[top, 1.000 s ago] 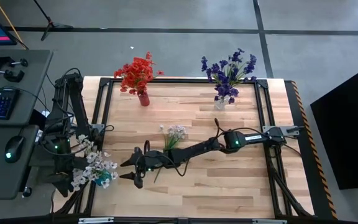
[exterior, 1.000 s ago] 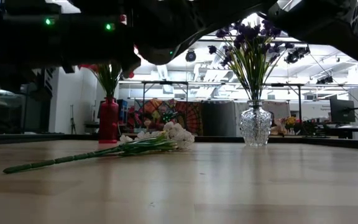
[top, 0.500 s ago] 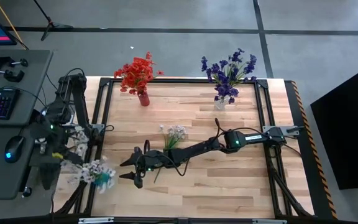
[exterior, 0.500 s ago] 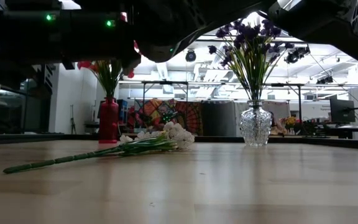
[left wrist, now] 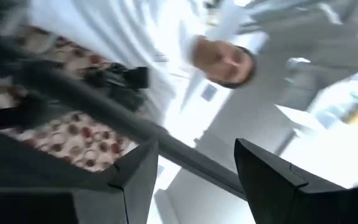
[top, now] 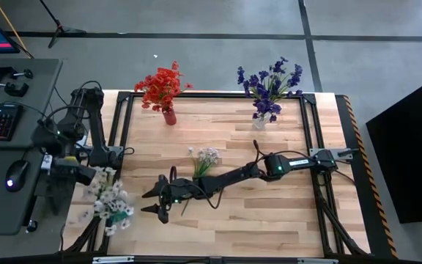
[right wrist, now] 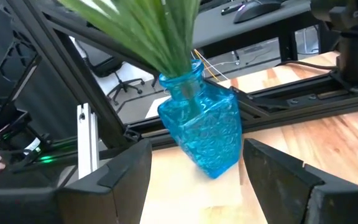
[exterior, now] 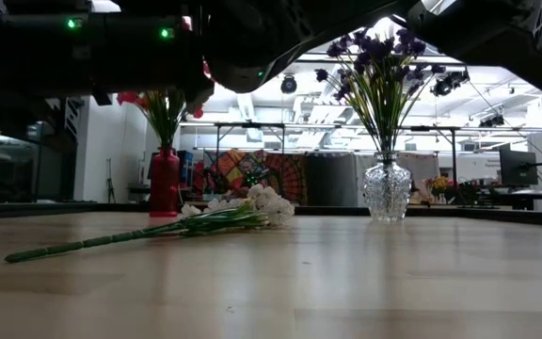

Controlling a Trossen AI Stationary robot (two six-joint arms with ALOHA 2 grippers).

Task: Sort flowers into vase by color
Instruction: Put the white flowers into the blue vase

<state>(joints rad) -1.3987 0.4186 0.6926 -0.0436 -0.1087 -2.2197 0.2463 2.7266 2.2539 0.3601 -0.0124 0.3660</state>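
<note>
On the wooden bench white flowers are lying mid-surface; I'm keeping my right hand open beside their stem, left hand open off the bench's edge

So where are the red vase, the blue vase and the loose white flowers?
red vase (exterior: 165, 184), low view, middle of its body
blue vase (right wrist: 205, 134), right wrist view, front face
white flowers (top: 208, 155), high view, blossom cluster

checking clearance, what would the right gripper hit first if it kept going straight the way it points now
Most likely the blue glass vase, standing tilted at the table's left edge. It sits straight ahead, centred between the open right gripper fingers, with nothing visible in between. How far off it is cannot be judged.
</note>
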